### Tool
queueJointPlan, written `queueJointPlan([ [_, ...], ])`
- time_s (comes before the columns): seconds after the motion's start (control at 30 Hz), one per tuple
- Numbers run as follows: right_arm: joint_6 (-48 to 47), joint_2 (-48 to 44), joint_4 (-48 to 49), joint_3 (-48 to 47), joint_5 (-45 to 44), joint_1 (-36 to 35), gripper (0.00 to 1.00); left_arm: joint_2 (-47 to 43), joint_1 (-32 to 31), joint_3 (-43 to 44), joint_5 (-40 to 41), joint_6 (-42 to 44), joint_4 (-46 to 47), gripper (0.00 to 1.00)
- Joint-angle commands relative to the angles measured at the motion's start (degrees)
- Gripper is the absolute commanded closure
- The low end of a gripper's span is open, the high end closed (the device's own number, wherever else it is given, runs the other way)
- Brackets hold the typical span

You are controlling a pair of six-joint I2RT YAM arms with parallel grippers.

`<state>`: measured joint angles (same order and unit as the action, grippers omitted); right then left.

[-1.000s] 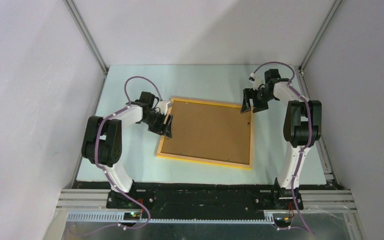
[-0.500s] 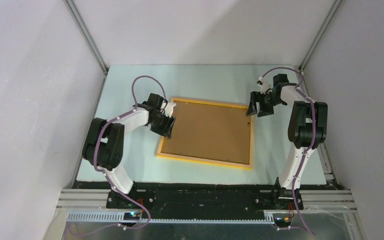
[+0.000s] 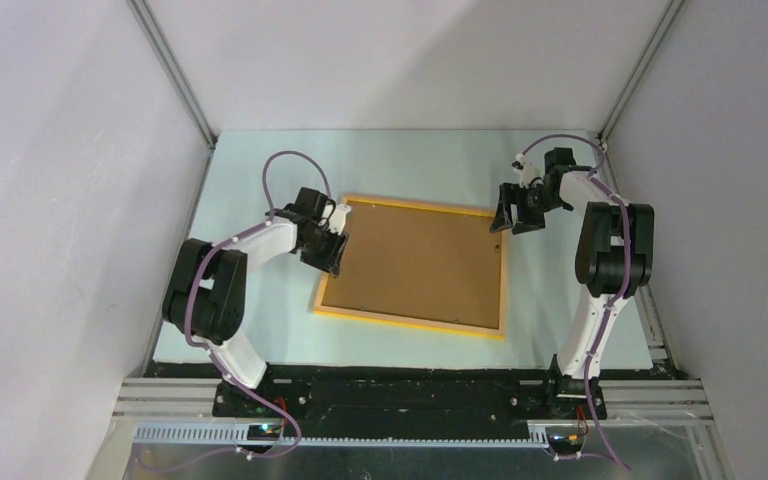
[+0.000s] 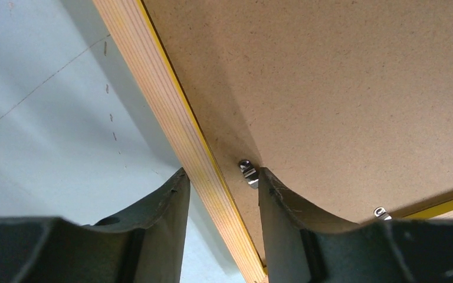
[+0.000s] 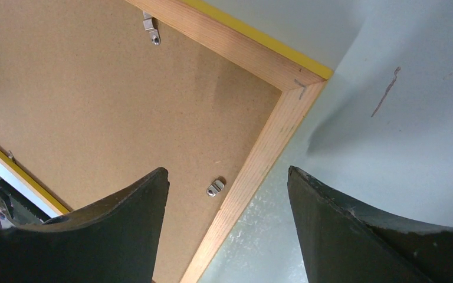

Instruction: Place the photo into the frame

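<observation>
The frame (image 3: 408,326), thin yellow-orange wood, lies face down on the pale table with a brown backing board (image 3: 415,262) filling it. The photo is hidden. My left gripper (image 3: 332,250) is low over the frame's left rail (image 4: 153,88). Its jaws straddle that rail, one finger outside over the table, the other on the board beside a small metal clip (image 4: 248,171), with a gap still showing. My right gripper (image 3: 505,218) hovers open above the far right corner, with the rail (image 5: 271,138) and a clip (image 5: 214,187) between its fingers.
Grey enclosure walls and aluminium posts (image 3: 175,75) close in the table at the back and sides. Another clip (image 5: 151,30) sits on the board's far edge. The arm bases stand on the black rail (image 3: 410,395) at the near edge.
My left gripper has shifted a little toward the frame's left rail and its jaws have narrowed around it. My right gripper has drawn slightly right, away from the corner, still wide.
</observation>
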<state>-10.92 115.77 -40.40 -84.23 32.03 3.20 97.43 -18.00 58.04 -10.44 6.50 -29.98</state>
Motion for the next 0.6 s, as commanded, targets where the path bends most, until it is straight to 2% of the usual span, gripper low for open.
queueJointPlan([
  [0.0, 0.16, -1.18, 0.02, 0.20, 1.32, -0.07, 0.23, -0.12, -1.43, -2.69, 3.36, 2.77, 1.31, 0.67],
  [0.57, -0.05, -0.26, -0.37, 0.20, 1.59, -0.04, 0.23, -1.63, -1.43, -3.11, 3.66, 3.26, 1.32, 0.81],
])
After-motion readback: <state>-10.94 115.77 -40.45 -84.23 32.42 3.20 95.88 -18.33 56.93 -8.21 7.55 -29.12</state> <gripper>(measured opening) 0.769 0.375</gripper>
